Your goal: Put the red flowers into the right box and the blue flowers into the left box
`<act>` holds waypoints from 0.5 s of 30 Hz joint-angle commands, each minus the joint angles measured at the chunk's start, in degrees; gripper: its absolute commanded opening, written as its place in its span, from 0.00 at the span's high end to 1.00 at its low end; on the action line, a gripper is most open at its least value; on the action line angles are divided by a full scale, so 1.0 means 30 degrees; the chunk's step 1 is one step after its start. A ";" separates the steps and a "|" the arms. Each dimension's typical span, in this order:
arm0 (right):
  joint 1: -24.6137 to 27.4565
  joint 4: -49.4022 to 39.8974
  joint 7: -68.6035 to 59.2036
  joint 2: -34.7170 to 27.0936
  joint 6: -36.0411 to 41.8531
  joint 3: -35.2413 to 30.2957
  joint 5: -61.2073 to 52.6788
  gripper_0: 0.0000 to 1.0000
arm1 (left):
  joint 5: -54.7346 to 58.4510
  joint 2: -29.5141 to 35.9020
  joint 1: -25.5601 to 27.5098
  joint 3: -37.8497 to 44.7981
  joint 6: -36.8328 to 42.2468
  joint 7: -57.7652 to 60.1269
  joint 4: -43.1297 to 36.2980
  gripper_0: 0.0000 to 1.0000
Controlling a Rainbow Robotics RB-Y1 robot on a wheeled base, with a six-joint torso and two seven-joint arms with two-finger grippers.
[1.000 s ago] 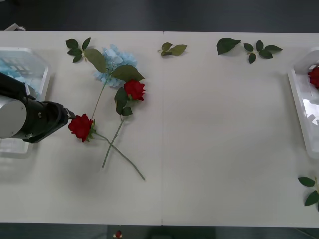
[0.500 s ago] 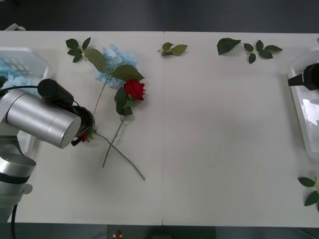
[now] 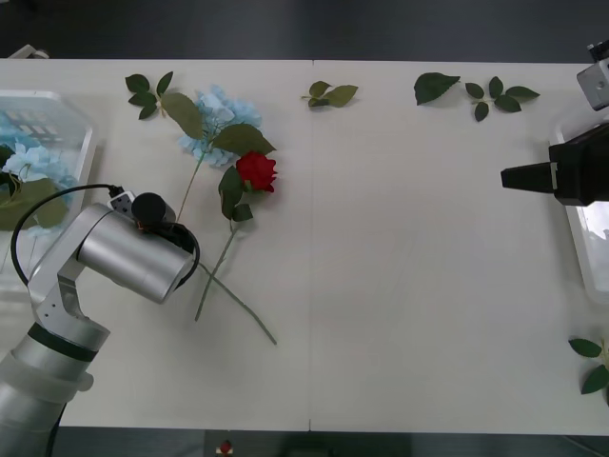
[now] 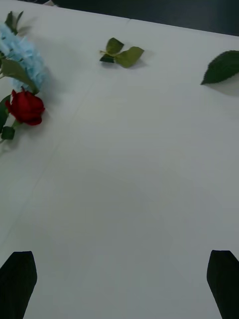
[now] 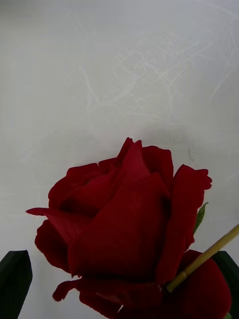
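Observation:
A red rose (image 5: pixel 124 224) looms close in the left wrist view, its bloom lying on the table between the black fingers of my open left gripper (image 5: pixel 119 259). In the front view my left arm (image 3: pixel 128 255) covers that bloom; only its stem (image 3: pixel 243 307) shows. A second red rose (image 3: pixel 256 171) (image 4: pixel 26 106) lies against a blue flower (image 3: pixel 219 119) (image 4: pixel 22 55). The left box (image 3: pixel 84 133) holds blue flowers (image 3: pixel 29 162). My right gripper (image 3: pixel 506 177) (image 4: pixel 119 284) hovers open beside the right box (image 3: pixel 582 249), pointing left.
Loose green leaf sprigs lie along the far edge (image 3: pixel 330 93) (image 3: pixel 152 93) (image 3: pixel 495 95), with a single leaf (image 3: pixel 435 86) among them and another sprig at the near right (image 3: pixel 595 367). Bare table spreads across the middle between the two arms.
My left arm has swung down over the nearer red rose, hiding its bloom in the front view. My right arm has come in from the right and now reaches left past the right box.

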 commanded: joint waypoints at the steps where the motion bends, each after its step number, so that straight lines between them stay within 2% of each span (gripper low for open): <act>1: 0.3288 -0.1780 0.2910 -0.0449 -0.0205 -0.3489 -0.1781 0.00 | -0.0359 -0.0168 -0.0449 0.0050 -0.0517 0.0420 0.0252 0.00; 4: 0.5426 -0.2307 0.5605 -0.0390 -0.0322 -0.5335 -0.4622 0.00 | -0.0564 -0.0168 -0.0449 -0.0038 -0.0781 0.0478 0.0545 0.00; 5: 0.5778 -0.2366 0.6308 -0.0361 -0.0322 -0.5628 -0.5355 0.00 | -0.0564 -0.0168 -0.0449 -0.0067 -0.0839 0.0478 0.0633 0.05; 7: 0.7243 -0.2337 0.9560 -0.0273 -0.0322 -0.6682 -0.8226 0.00 | -0.0593 -0.0168 -0.0449 -0.0067 -0.1044 0.0478 0.0720 0.37; 8: 0.7682 -0.2307 1.0439 -0.0243 -0.0322 -0.6917 -0.8958 0.00 | -0.0622 -0.0168 -0.0449 -0.0038 -0.1074 0.0478 0.0720 0.46; 10: 0.8913 -0.2220 1.3515 -0.0156 -0.0059 -0.7737 -1.1331 0.00 | -0.0622 -0.0168 -0.0420 -0.0067 -0.1074 0.0478 0.0720 0.84; 12: 0.9557 -0.2073 1.5449 -0.0126 0.0410 -0.8177 -1.2532 0.00 | -0.0622 -0.0168 -0.0449 -0.0038 -0.1074 0.0478 0.0720 0.99; 15: 1.0260 -0.1780 1.8086 0.0020 0.1494 -0.8792 -1.4144 0.00 | -0.0622 -0.0168 -0.0449 -0.0038 -0.1074 0.0478 0.0720 1.00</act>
